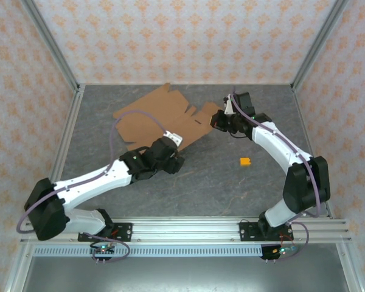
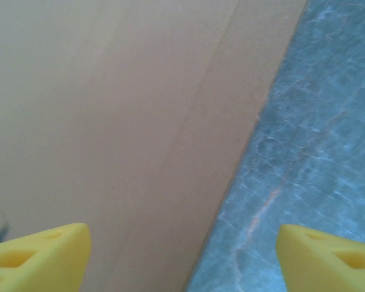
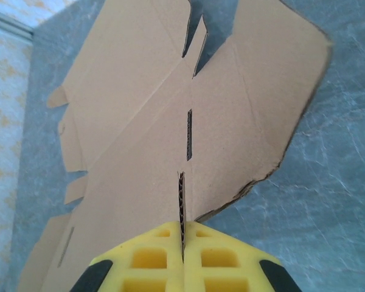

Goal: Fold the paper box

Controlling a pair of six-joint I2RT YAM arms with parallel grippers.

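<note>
The paper box lies as a flat brown die-cut sheet with flaps and slots at the back middle of the grey table. My right gripper is at the sheet's right edge. In the right wrist view its yellow fingers are shut on a thin cardboard edge of the paper box, which stands on end between the pads. My left gripper hovers over the sheet's near edge. In the left wrist view it is open, its fingertips wide apart over the paper box and the bare table.
A tiny orange block sits on the table to the right of the middle, near the right arm. Patterned walls with metal frame posts close in the back and sides. A rail runs along the near edge.
</note>
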